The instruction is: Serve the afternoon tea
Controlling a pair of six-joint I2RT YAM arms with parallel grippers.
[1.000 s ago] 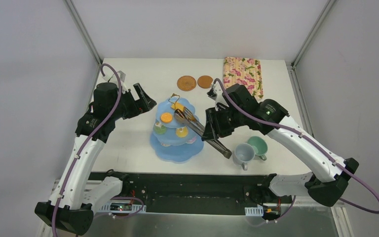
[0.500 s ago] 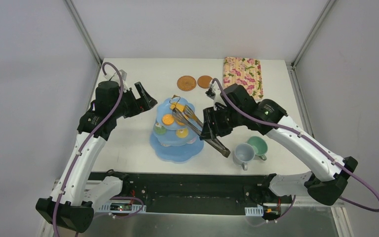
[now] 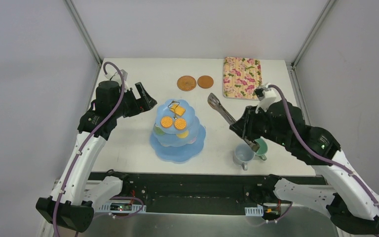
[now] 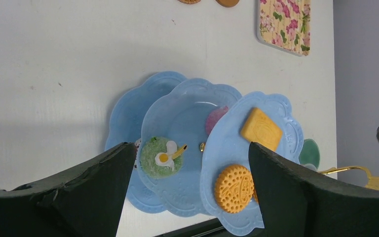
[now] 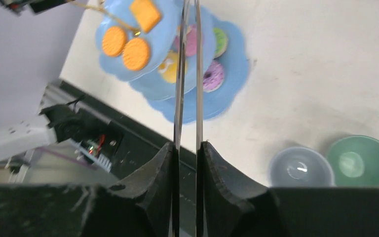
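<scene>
Right by the near edge of the desk (image 3: 128,140) stand two cups, just beside each other: one grey-blue cup (image 3: 243,154) and one green cup (image 3: 260,146), both upright on my right side. Just above them my right claw (image 3: 246,132) is pinched nearly closed on the metal tongs (image 3: 220,111). I hold them by the handle end, with both arms pressed between my fingers (image 5: 163,170). The tongs slant away to the far left, and their tips hang over bare desk to the right of the stand, apart from it.

Left of centre sits the one light-blue stand (image 3: 177,150), with three scalloped tiers stacked upright. On the top tier I count three orange biscuits: two round biscuits (image 3: 166,122) side by side and one square biscuit (image 3: 178,109) behind them. On the lower tiers my right wrist view shows four donuts (image 5: 169,66): yellow, pink, green and purple-pink.

My left claw (image 3: 148,100) hovers beside the stand's far left. It is spread wide and grips nothing.

Farther back lie two brown round coasters (image 3: 186,83), close together and flat. One floral tray (image 3: 242,77) lies to their right, at the far edge.
</scene>
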